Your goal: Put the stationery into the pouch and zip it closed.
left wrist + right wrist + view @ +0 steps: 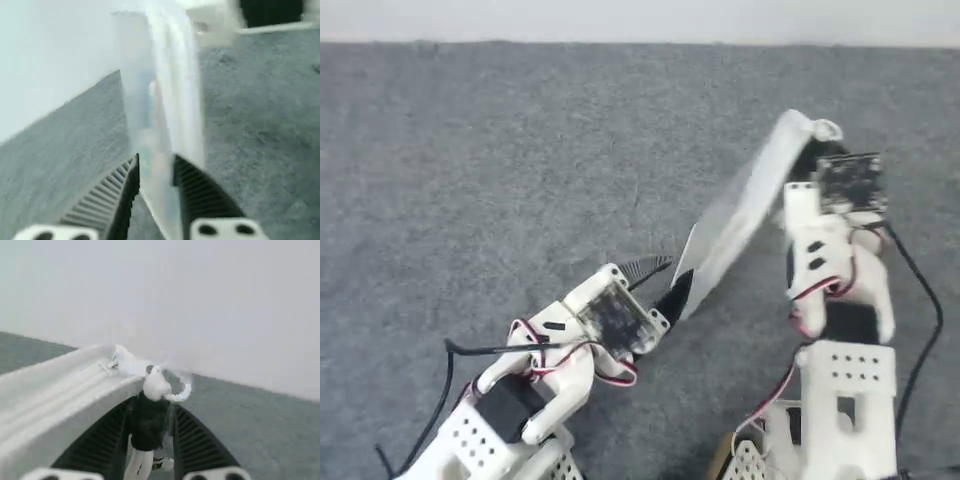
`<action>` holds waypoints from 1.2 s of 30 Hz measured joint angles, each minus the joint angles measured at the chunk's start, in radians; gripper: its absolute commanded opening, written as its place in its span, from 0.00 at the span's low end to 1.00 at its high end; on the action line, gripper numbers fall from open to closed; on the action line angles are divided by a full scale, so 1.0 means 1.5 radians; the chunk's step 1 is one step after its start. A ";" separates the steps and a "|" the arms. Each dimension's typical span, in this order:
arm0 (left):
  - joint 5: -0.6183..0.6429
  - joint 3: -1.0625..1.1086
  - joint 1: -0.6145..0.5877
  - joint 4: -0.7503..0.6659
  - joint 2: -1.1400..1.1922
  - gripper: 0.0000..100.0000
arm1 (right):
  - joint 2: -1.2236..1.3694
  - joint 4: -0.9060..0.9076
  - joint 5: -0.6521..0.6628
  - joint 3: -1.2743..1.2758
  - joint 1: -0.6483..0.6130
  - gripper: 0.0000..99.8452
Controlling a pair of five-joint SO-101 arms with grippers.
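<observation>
A translucent white pouch (740, 215) hangs slanted above the grey table, stretched between both arms. My left gripper (672, 277) is opening at its lower end; in the left wrist view the pouch (160, 115) runs up from between the black fingers of that gripper (156, 165). My right gripper (807, 160) holds the upper end. There its fingers (148, 412) are shut on a dark tab at the zip end of the pouch (60, 390), just under the white zipper pull (156, 382) with its small ring. What lies inside the pouch I cannot tell.
Grey carpet-like table surface (500, 170) spreads to the left and behind the arms, ending at a pale wall (620, 18). Both white arm bases stand at the near edge, with cables (920, 290) trailing beside them.
</observation>
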 measured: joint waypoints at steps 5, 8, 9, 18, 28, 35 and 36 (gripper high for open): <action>0.103 -0.007 -0.102 0.000 0.000 0.22 | -0.006 0.055 0.013 -0.003 -0.073 0.04; 0.161 -0.027 -0.160 0.000 0.000 0.23 | -0.014 0.076 0.013 -0.004 -0.106 0.14; 0.176 -0.029 -0.174 0.000 0.000 0.23 | -0.014 0.083 0.013 -0.004 -0.116 0.17; 0.233 -0.040 -0.270 0.000 0.000 0.23 | 0.005 0.128 0.015 0.055 -0.183 0.26; 0.233 -0.040 -0.322 0.000 0.000 0.23 | 0.004 0.113 0.015 0.081 -0.204 0.26; 0.248 -0.040 -0.408 0.000 0.000 0.23 | 0.004 0.113 0.015 0.086 -0.206 0.26; 0.261 -0.040 -0.428 0.000 0.000 0.23 | 0.004 0.113 0.015 0.086 -0.206 0.26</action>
